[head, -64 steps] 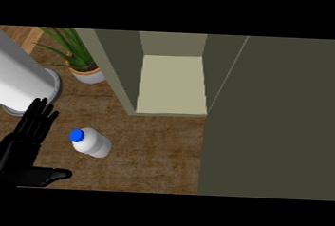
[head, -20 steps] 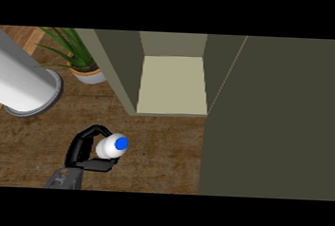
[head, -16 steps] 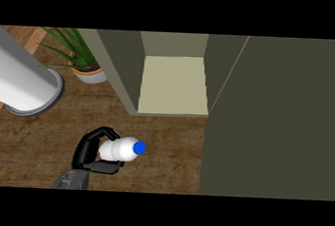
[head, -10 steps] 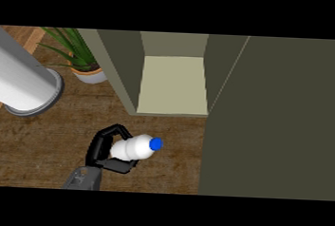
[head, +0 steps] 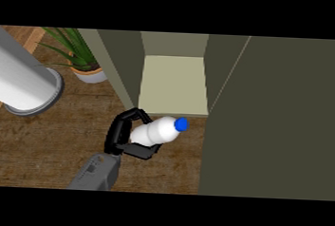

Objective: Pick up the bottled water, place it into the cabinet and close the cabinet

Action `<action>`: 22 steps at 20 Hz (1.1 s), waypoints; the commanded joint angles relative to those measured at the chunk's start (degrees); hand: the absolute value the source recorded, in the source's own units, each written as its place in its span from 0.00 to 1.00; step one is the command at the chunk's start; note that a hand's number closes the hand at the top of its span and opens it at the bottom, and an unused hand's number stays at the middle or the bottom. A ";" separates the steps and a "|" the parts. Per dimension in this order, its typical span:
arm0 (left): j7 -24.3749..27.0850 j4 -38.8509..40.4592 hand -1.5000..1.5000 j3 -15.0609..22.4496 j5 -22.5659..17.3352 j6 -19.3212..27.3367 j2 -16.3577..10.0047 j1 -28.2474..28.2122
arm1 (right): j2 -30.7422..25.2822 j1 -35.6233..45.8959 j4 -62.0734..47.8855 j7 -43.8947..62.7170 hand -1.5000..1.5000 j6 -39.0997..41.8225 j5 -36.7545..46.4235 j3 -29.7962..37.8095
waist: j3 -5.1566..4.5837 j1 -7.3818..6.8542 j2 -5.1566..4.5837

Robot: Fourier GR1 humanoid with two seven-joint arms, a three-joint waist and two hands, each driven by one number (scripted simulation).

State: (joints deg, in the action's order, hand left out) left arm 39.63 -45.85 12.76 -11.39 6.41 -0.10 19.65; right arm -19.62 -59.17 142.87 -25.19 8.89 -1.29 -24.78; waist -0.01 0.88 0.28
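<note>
While L robot hand (head: 119, 137) clasps rounded white bottle (head: 154, 132), cap (head: 181, 124) nr cabinet (head: 174, 85).

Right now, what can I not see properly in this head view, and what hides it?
Bottled water: its base is covered by the left hand curled round it.
Right hand: nowhere in the head view.
Cabinet: its upper part is cut off at the view's top edge.
Grey cylinder: cut by the left edge; cannot tell what it is.

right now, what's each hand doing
Left hand: closed around the bottled water.
Right hand: not in view, so its state cannot be told.
</note>
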 commanded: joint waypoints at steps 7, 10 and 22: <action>-15.46 -3.74 1.00 12.56 -13.15 16.79 0.10 14.22 | -2.00 0.45 5.50 1.68 0.00 1.48 -6.48 5.12 | -0.03 1.50 -0.53; -17.55 -3.18 1.00 10.65 -10.67 20.26 0.10 16.69 | -1.14 -2.73 5.25 -0.30 0.00 0.66 -3.91 4.57 | -0.01 0.75 -0.23; -16.76 17.49 1.00 6.46 -17.26 25.96 0.09 32.84 | -3.09 -5.84 4.86 -4.61 0.00 5.20 -6.55 7.50 | -0.02 3.62 -0.89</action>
State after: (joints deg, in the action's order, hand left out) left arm 22.03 -34.07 21.26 -28.32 28.16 -0.17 48.44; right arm -21.42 -61.34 142.56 -29.64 12.38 -3.07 -18.27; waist -0.03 3.35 -0.57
